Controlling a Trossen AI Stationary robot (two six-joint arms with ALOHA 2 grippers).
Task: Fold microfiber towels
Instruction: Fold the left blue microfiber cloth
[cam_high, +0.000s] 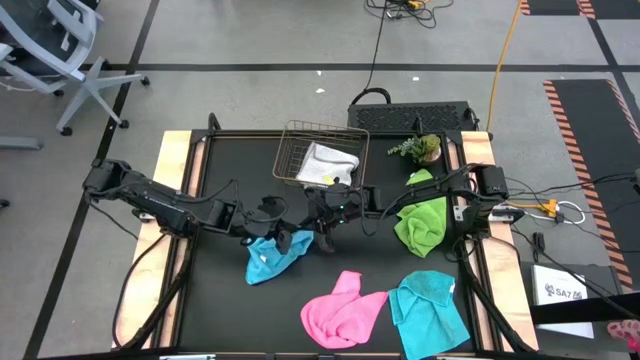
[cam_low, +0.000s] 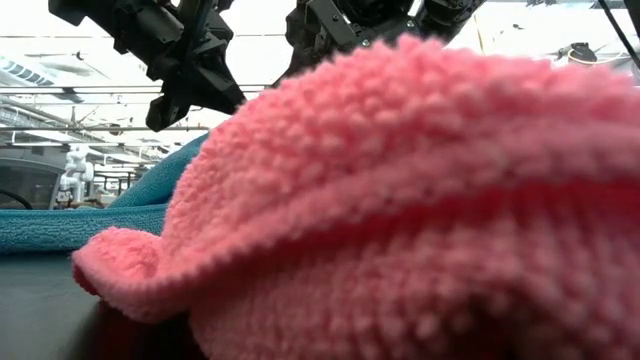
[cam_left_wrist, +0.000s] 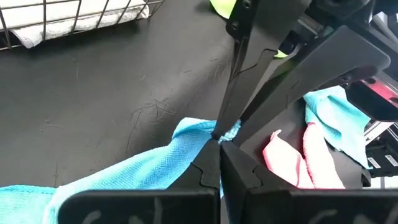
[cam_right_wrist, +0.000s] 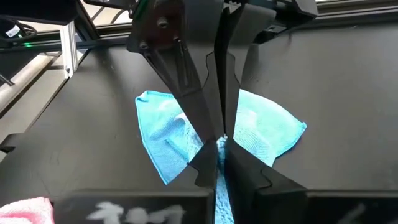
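A cyan-blue towel (cam_high: 272, 257) lies crumpled at the table's middle, one part of it drawn up. My left gripper (cam_high: 298, 240) and my right gripper (cam_high: 318, 236) meet tip to tip over it, both shut on that raised part. In the low view a pink towel (cam_low: 420, 200) fills the picture, with the cyan towel (cam_low: 100, 215) behind it and both grippers overhead. The pink towel (cam_high: 342, 308) and a second cyan towel (cam_high: 428, 310) lie near the front edge. A lime green towel (cam_high: 422, 222) lies at the right. My left gripper pinches a raised edge of the cyan towel (cam_left_wrist: 200, 132) between its two fingers, slanting down from the table's left. The towel runs down and away from the pinch onto the table; one layer or several, I cannot tell. My right gripper pinches the same raised part of the cyan towel (cam_right_wrist: 219, 157) between its two fingers, slanting down from the table's right, tips against the left gripper's tips. The rest of the towel (cam_right_wrist: 261, 130) lies spread on the table below.
A copper wire basket (cam_high: 290, 150) with a white-grey towel (cam_high: 328, 165) in it stands at the far middle. A small green plant (cam_high: 420, 150) stands at the far right. Bare black table top shows at the front left.
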